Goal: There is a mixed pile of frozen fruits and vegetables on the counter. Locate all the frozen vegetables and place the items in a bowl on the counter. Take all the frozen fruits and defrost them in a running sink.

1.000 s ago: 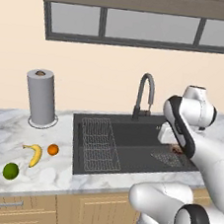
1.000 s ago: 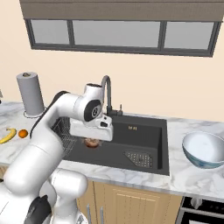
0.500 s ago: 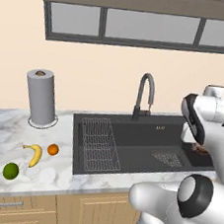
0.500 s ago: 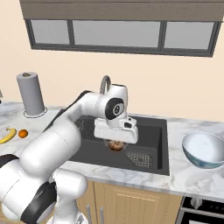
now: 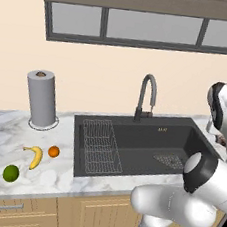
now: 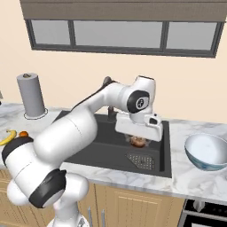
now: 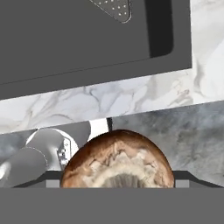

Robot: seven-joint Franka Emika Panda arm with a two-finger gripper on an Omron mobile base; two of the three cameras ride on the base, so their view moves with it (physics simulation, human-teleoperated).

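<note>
My gripper (image 6: pixel 138 142) is shut on the brown lump (image 6: pixel 139 141) and holds it above the right end of the black sink (image 6: pixel 97 146). In the hand view the brown-and-tan lump (image 7: pixel 118 162) sits close below, with the sink's corner (image 7: pixel 65 39) and the marble counter (image 7: pixel 109 100) beyond it. The pale blue-grey bowl (image 6: pixel 191 146) stands on the counter to the right of the sink, apart from the gripper. On the left counter lie the yellow banana (image 5: pixel 34 156), the small orange (image 5: pixel 54 151) and the green ball (image 5: pixel 10 173).
A dark gooseneck faucet (image 5: pixel 146 97) rises behind the sink. A wire rack (image 5: pixel 99 146) fills the basin's left part and a drain grid (image 5: pixel 169 160) lies at its right. A paper towel roll (image 5: pixel 41 99) stands at the back left.
The arm has swung to the right, carrying the brown lump from over the sink's middle to its right end, nearer the bowl. The foods on the left counter have not moved.
</note>
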